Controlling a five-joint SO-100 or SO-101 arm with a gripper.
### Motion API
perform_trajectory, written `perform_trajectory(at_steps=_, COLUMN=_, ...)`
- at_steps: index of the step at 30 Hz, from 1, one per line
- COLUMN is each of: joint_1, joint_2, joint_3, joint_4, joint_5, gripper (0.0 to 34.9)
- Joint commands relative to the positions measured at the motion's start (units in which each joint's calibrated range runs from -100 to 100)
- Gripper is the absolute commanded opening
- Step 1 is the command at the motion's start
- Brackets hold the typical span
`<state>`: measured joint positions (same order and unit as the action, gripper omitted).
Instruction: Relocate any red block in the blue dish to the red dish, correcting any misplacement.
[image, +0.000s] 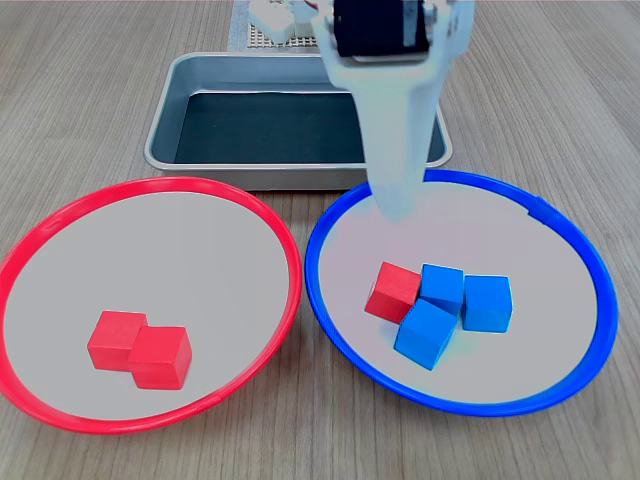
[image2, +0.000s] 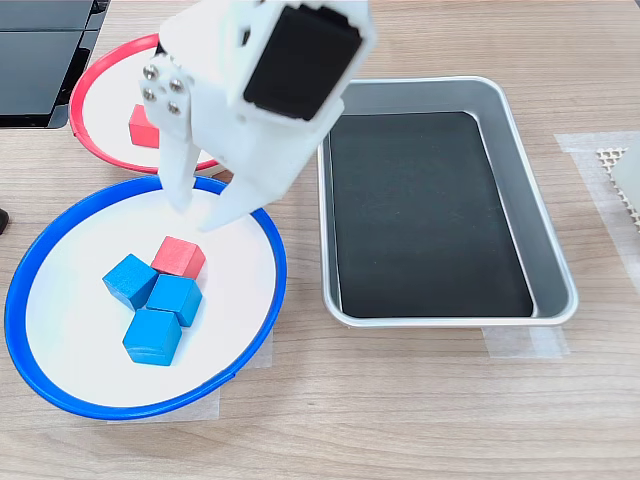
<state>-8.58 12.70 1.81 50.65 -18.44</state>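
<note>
Red block (image: 392, 291) is the target, but start at the white gripper (image2: 203, 208): in the second exterior view its two fingers stand clearly parted, tips spread and empty, hanging above the far inner part of the blue dish (image2: 30, 370) and short of the cubes. In the first exterior view the gripper appears only as one pale tapering shape over the far rim of the blue dish, so the gap between the fingers cannot be read there. Just near of the tips, the red block lies in the blue dish, touching a cluster of three blue cubes (image: 455, 300); in the first exterior view it is at the cluster's left edge, with its left side free. Outward, the red dish (image: 250, 205) sits just beside the blue dish, on the first exterior view's left, holding two other red cubes (image: 138, 348) pressed together. Beyond both dishes stands an empty rectangular metal tray (image: 165, 130) with a dark floor. By my judgement the step in hand is the approach to the misplaced block, with no grasp made yet. The next move calls for lowering the spread fingers around the red block alone, one finger slipping between it and the neighbouring blue cube without dragging that cube. Only the first exterior view shows the red dish in full; in the second exterior view the arm hides much of it.
</note>
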Motion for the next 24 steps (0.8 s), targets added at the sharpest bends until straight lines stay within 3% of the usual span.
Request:
perform_trajectory(at_steps=1, joint_1=-0.97, joint_2=2.61, joint_3=-5.5, joint_4=1.23, joint_5=-1.42, gripper=6.4)
perform_trajectory(at_steps=9, joint_1=-1.72, joint_2=7.81, joint_3=-8.32, joint_4=1.89, joint_5=-1.76, gripper=13.4)
perform_trajectory(at_steps=24, joint_1=0.44, joint_2=11.39, joint_3=-10.42, joint_4=1.23, joint_5=-0.2, gripper=14.9)
